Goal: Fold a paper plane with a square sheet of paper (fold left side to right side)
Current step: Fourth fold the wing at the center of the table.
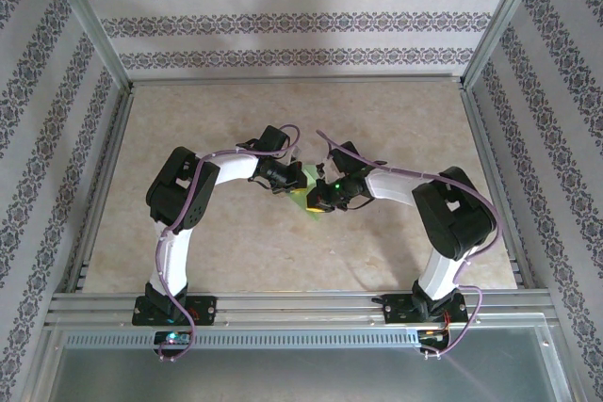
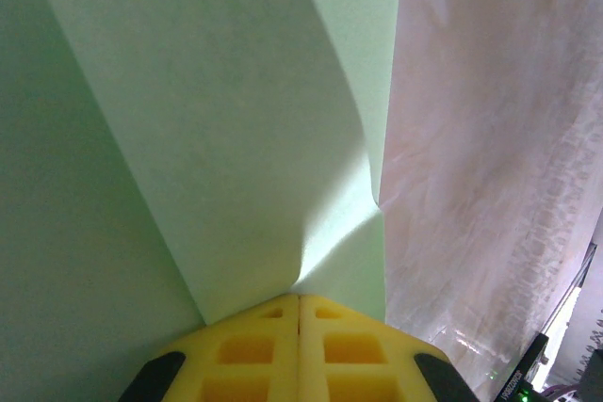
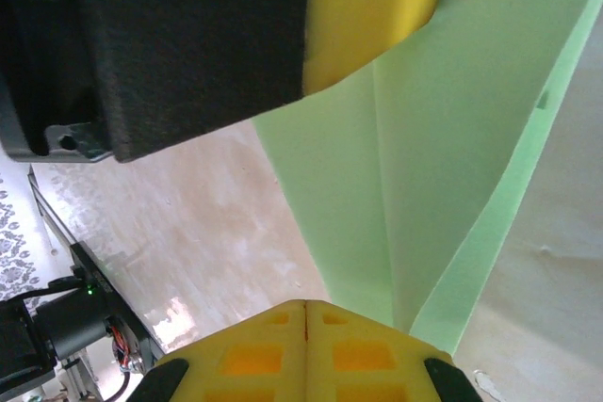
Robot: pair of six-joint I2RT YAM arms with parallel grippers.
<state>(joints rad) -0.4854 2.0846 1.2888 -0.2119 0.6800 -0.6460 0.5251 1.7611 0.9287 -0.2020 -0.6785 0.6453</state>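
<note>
Overhead, the paper point(image 1: 304, 198) is mostly hidden under both jaws at centre. Left jaws are clamped on its fold, right jaws are shut on its edge; open bench point(image 1: 236, 256) is left around.

Soft, even light fills the overhead view; shadows on the counter point(image 1: 283, 261) are faint. In the wrist views the green paper point(image 2: 217, 120) dims toward the left, and near surfaces look blurred, with pale glare.

Beige marbled table point(image 1: 283, 251) with creased light green paper point(image 1: 307, 197) near its middle.
</note>
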